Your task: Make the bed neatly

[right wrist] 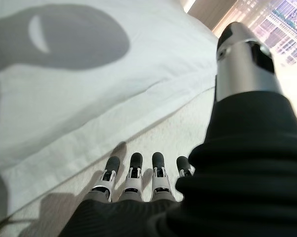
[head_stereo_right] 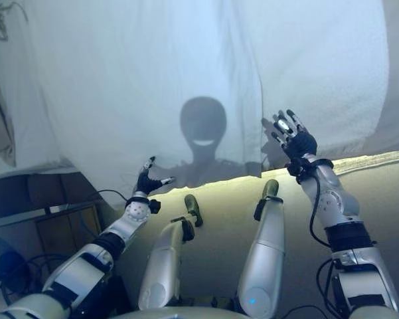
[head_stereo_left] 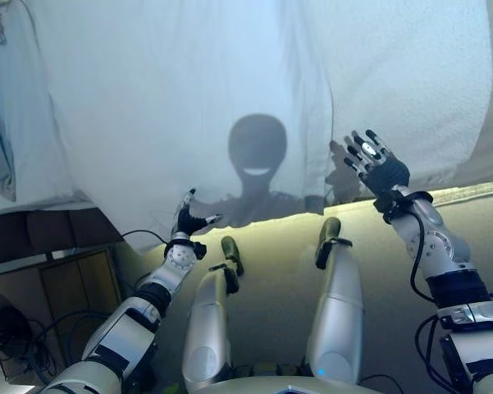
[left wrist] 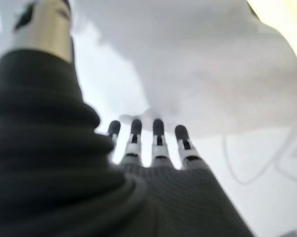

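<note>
Left eye view: both hands released, left hand at the sheet edge, right hand above the bed.

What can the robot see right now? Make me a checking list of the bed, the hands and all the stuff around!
Surface: bed with a textured white cover, its near edge in sunlight.
Job's things: white sheet spread over the bed, its near edge hanging past the bed's corner on the robot's left.
Clutter: nothing seen on the bed.
Hands: left hand at the sheet's hanging edge, fingers straight, thumb apart; right hand above the cover beside the sheet's side edge, fingers spread, holding nothing.
Cables: tangled cables on the robot's left, apart from the robot's own.
Surroundings: wooden cabinet low beside the bed, on the robot's left.
</note>
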Tool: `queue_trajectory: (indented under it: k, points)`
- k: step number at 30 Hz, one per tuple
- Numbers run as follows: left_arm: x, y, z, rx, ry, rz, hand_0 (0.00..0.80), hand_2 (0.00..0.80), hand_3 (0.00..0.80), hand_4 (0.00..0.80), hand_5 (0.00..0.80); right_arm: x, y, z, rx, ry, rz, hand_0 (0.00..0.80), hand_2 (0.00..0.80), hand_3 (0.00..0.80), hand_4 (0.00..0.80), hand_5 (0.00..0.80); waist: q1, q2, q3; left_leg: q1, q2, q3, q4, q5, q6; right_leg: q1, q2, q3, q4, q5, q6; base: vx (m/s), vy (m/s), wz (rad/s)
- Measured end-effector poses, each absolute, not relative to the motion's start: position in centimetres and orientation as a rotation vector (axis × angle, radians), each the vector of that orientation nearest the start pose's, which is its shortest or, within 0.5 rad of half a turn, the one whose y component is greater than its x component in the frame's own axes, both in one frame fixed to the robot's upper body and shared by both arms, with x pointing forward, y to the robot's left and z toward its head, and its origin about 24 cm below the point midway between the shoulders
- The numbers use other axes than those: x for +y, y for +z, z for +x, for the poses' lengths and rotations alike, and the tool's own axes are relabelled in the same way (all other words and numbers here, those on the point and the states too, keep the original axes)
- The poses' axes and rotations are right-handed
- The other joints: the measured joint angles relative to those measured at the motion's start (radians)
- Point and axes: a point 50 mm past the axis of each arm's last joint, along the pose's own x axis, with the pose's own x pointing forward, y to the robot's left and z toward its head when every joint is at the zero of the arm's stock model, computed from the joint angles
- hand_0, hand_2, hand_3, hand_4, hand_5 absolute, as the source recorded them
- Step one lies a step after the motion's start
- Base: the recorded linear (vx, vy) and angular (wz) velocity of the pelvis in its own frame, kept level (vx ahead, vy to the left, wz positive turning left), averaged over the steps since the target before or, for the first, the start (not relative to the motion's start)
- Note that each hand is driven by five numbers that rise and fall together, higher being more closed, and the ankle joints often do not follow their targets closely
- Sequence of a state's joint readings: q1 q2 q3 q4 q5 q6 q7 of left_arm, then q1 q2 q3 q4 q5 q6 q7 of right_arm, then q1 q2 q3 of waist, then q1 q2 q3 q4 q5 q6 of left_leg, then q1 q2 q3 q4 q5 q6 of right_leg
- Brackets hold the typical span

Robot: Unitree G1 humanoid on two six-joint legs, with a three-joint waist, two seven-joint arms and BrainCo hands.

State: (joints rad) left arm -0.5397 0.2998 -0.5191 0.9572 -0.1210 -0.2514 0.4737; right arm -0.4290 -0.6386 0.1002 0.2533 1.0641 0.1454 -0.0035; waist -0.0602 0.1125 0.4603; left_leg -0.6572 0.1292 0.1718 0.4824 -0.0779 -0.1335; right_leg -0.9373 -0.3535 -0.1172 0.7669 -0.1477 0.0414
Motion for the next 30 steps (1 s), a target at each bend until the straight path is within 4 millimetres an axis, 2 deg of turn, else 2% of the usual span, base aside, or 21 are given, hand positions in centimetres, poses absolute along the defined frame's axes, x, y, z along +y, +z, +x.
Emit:
queue_trajectory:
  k: [3,10,15,19,22,26,28,29,30]
  points:
    - [16.9,1.1,33.3,0.08,0.136,0.529,0.0,0.0,0.0,0.0,0.0,-23.8,13.0,32.8,-0.014,0.105,0.407,0.0,0.0,0.0,0.0,0.0,0.0,-0.015,0.031,-0.044,0.009,-0.016,0.034,-0.005,-0.008,-0.028,0.009,0.001,0.006,0.01,-0.011,-0.007,-0.017,-0.03]
    - [16.9,1.7,33.5,0.056,0.145,0.528,0.0,0.0,0.0,0.0,0.0,-23.6,13.5,32.8,-0.048,0.129,0.408,0.0,0.0,0.0,0.0,0.0,0.004,-0.017,0.033,-0.13,0.013,-0.041,0.112,-0.037,0.002,-0.081,0.016,0.005,0.013,0.027,-0.009,-0.013,0.002,-0.02]
    - [17.1,2.3,33.8,0.033,0.151,0.533,0.0,0.0,0.0,0.0,0.0,-23.3,14.9,32.7,-0.111,0.161,0.401,0.0,0.0,0.0,0.0,0.0,0.008,-0.018,0.034,-0.234,0.024,-0.054,0.251,-0.098,0.026,-0.158,0.017,0.028,0.077,0.025,-0.007,-0.059,-0.035,-0.07]
    - [17.0,3.5,34.5,-0.002,0.152,0.535,0.0,0.0,0.0,0.0,0.0,-23.2,15.4,32.9,-0.137,0.178,0.408,0.0,0.0,0.0,0.0,0.0,0.021,-0.02,0.035,-0.351,0.041,-0.09,0.415,-0.162,0.019,-0.246,0.019,0.045,0.178,0.001,-0.005,-0.019,-0.074,-0.06]
    - [17.4,4.2,35.1,0.012,0.114,0.565,0.0,0.0,0.0,0.0,0.0,-23.2,15.4,32.8,-0.141,0.179,0.413,0.0,0.0,0.0,0.0,0.0,0.02,-0.027,0.039,-0.401,0.042,-0.102,0.468,-0.173,0.021,-0.283,0.02,0.051,0.2,0.002,-0.004,-0.002,-0.052,-0.02]
    - [17.7,3.8,35.3,0.087,0.079,0.658,0.0,0.0,0.0,0.0,0.0,-23.1,15.4,32.8,-0.141,0.184,0.43,0.0,0.0,0.0,0.0,0.0,0.015,-0.03,0.04,-0.42,0.042,-0.104,0.473,-0.174,0.024,-0.289,0.033,0.05,0.158,0.019,0.024,0.002,0.005,-0.19]
    - [17.9,3.3,35.2,0.136,0.072,0.712,0.0,0.0,0.0,0.0,0.0,-23.0,15.8,33.0,-0.154,0.2,0.438,0.0,0.0,0.0,0.0,0.0,0.012,-0.034,0.04,-0.42,0.046,-0.103,0.459,-0.181,0.04,-0.288,0.036,0.049,0.105,0.034,0.051,0.014,0.028,-0.48]
    - [18.1,2.9,35.1,0.158,0.07,0.753,0.0,0.0,0.0,0.0,0.0,-22.9,15.9,33.0,-0.157,0.209,0.445,0.0,0.0,0.0,0.0,0.0,0.007,-0.034,0.04,-0.42,0.05,-0.098,0.46,-0.184,0.044,-0.287,0.036,0.052,0.112,0.037,0.054,0.026,0.04,-0.23]
    - [18.3,2.6,35.0,0.181,0.069,0.792,0.0,0.0,0.0,0.0,0.0,-22.9,15.8,33.0,-0.153,0.209,0.447,0.0,0.0,0.0,0.0,0.0,-0.006,-0.037,0.041,-0.421,0.041,-0.095,0.472,-0.19,0.044,-0.28,0.031,0.062,0.126,0.048,0.036,0.031,0.048,0.06]
